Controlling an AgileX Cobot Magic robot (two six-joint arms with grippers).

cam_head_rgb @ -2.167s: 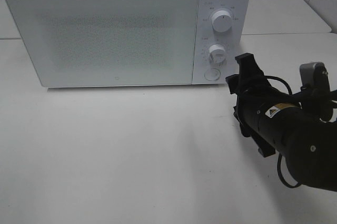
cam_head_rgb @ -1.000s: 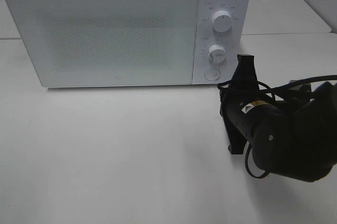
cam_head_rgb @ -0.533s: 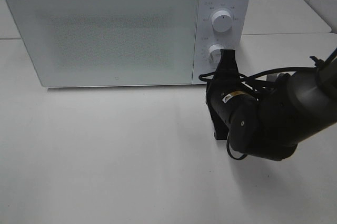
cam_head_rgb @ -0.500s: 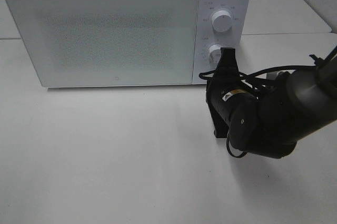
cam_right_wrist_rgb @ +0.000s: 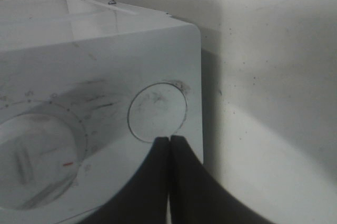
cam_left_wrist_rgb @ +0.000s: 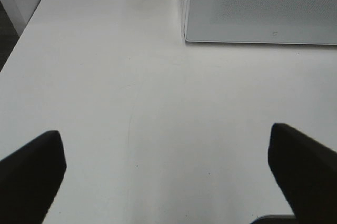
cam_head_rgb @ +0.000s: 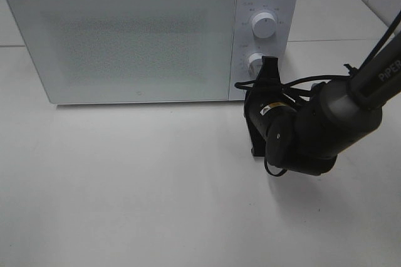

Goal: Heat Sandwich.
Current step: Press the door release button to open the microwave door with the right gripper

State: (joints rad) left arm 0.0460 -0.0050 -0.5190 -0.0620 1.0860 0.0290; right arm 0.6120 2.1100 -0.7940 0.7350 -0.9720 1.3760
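Observation:
The sandwich is out of view. A white microwave (cam_head_rgb: 125, 35) stands at the back of the table with its door closed. My right gripper (cam_head_rgb: 269, 64) is shut, fingers pressed together with nothing between them, and its tips sit against the lower end of the control panel. In the right wrist view the right gripper (cam_right_wrist_rgb: 169, 139) rests at the edge of the round button (cam_right_wrist_rgb: 157, 112), beside the lower dial (cam_right_wrist_rgb: 37, 153). My left gripper (cam_left_wrist_rgb: 168, 182) is open over bare table, its fingers (cam_left_wrist_rgb: 31, 174) wide apart, with the microwave (cam_left_wrist_rgb: 263, 8) ahead of it.
The control panel carries an upper dial (cam_head_rgb: 264, 26) and a lower dial (cam_head_rgb: 255, 62). The white table (cam_head_rgb: 125, 185) stretches in front of the microwave. A wall edge and a second tabletop (cam_head_rgb: 344, 10) lie behind at the right.
My right arm has swung left and forward from the table's right side. Its shut fingertips have come up to the microwave's control panel at the round button. The left gripper has not changed.

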